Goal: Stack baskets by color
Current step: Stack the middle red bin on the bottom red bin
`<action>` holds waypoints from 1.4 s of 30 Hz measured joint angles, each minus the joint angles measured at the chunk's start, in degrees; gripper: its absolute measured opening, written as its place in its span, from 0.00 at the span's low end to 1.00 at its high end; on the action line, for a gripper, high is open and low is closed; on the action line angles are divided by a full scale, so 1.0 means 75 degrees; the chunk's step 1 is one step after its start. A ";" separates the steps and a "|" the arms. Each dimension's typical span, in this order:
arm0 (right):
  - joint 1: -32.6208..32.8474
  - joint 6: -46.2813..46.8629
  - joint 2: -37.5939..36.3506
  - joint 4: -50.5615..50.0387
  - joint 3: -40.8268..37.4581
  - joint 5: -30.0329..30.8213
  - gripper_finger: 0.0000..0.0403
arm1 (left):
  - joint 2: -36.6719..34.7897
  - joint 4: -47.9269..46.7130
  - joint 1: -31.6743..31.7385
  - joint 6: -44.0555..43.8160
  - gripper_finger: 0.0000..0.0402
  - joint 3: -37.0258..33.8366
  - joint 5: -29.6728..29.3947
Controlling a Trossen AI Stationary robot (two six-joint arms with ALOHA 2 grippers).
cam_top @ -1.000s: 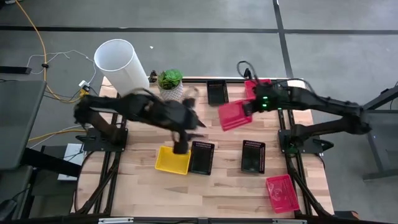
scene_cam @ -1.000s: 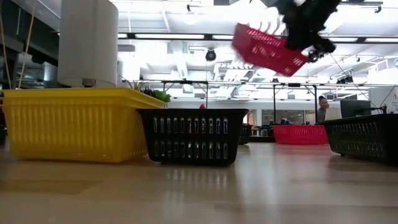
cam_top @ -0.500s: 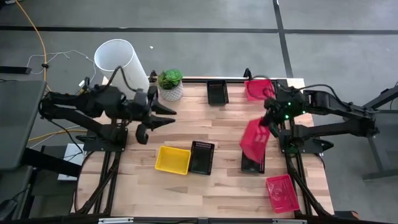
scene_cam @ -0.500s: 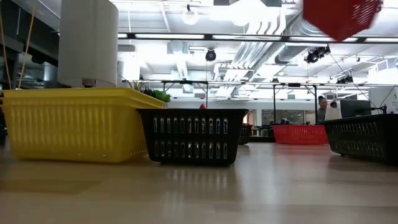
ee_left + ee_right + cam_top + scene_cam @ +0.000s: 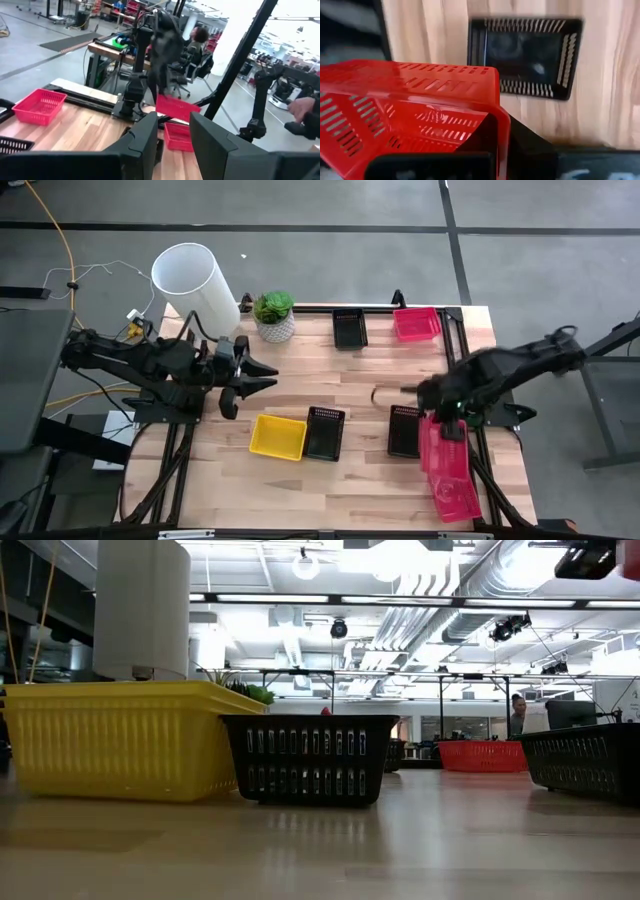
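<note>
Baskets stand in several places on the bench (image 5: 350, 480). A yellow basket (image 5: 277, 436) sits touching a black basket (image 5: 325, 432) near the middle; a second black basket (image 5: 405, 431) lies further to the right, and a third black basket (image 5: 349, 328) and a red basket (image 5: 416, 323) sit at the far edge. Another red basket (image 5: 455, 496) rests at the near right corner.

The right gripper (image 5: 444, 424) hangs over that corner with its jaws clenched on the rim of a carried red basket (image 5: 437, 445), which is held tilted, partly above the resting red one and just beside the second black basket. The right wrist view confirms the clamp on the rim, with a black basket on the bench beyond.

The left gripper (image 5: 262, 375) is at the left side of the bench, near the plant pot (image 5: 273, 315) and the white cylinder (image 5: 193, 283). It holds nothing; its jaws stand part-way apart.

Risks, as judged:
- The tilt may cause the carried basket to catch the lower rim and fail to nest.
- A release while off-centre could drop it askew, or push the resting basket off the bench corner.
- A low swing could strike the neighbouring black basket.
</note>
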 joint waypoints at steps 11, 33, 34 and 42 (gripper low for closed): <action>0.2431 0.0348 0.2031 0.0067 0.0000 0.0398 0.00 | 0.0043 0.0038 0.0026 0.0119 0.26 0.0000 -0.0029; 0.3932 0.0613 0.4187 0.1306 -0.0003 -0.0049 0.00 | 0.0043 0.0044 0.0026 0.0140 0.26 0.0000 -0.0052; 0.3952 0.0613 0.4187 0.1405 -0.0003 -0.0044 0.00 | 0.0043 0.0043 0.0026 0.0140 0.26 0.0000 -0.0052; 0.3952 0.0598 0.4187 0.1801 -0.0003 -0.0012 0.00 | 0.0043 0.0043 0.0026 0.0134 0.26 0.0000 -0.0052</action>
